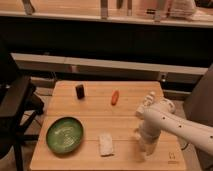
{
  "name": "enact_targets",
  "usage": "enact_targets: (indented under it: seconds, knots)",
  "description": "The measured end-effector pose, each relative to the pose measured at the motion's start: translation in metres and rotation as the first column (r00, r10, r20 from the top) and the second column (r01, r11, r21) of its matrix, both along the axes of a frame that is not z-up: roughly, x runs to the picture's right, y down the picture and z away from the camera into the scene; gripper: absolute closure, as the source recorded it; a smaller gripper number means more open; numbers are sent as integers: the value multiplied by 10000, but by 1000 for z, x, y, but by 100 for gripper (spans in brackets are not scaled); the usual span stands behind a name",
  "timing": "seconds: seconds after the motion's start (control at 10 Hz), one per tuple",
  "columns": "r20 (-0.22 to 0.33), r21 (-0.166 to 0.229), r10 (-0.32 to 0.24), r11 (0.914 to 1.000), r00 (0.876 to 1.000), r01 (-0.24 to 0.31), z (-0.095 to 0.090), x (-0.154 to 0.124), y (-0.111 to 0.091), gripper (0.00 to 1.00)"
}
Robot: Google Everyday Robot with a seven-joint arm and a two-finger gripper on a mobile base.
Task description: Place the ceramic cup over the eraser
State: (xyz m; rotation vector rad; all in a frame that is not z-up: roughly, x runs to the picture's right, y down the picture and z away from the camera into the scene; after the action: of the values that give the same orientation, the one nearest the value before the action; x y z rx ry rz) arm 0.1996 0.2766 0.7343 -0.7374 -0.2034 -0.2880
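Observation:
The eraser is a small orange-red piece lying on the wooden table, right of the middle toward the back. My white arm comes in from the right, and the gripper points down over the table's front right part. An off-white shape that looks like the ceramic cup is right under the gripper, close to the front edge. The arm hides most of it, and I cannot tell whether it is held. The gripper is well to the front right of the eraser.
A green plate lies at the front left. A flat whitish block lies at the front middle. A small black upright block stands at the back left. A dark chair is left of the table.

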Motion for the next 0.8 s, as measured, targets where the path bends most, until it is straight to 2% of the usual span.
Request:
enact_targets:
  seconds: [0.1, 0.2, 0.5, 0.7, 0.8]
  knots:
    - [-2, 29, -44, 10000, 10000, 44, -1, 0, -1, 21]
    - [25, 122, -79, 9999, 10000, 78, -2, -2, -4, 20]
    - [58, 678, -313, 9972, 9995, 308, -23, -11, -32, 20]
    - [-189, 927, -365, 9950, 9992, 381, -27, -7, -40, 20]
    - [-416, 1022, -241, 9944, 9988, 283, -27, 4, -45, 20]
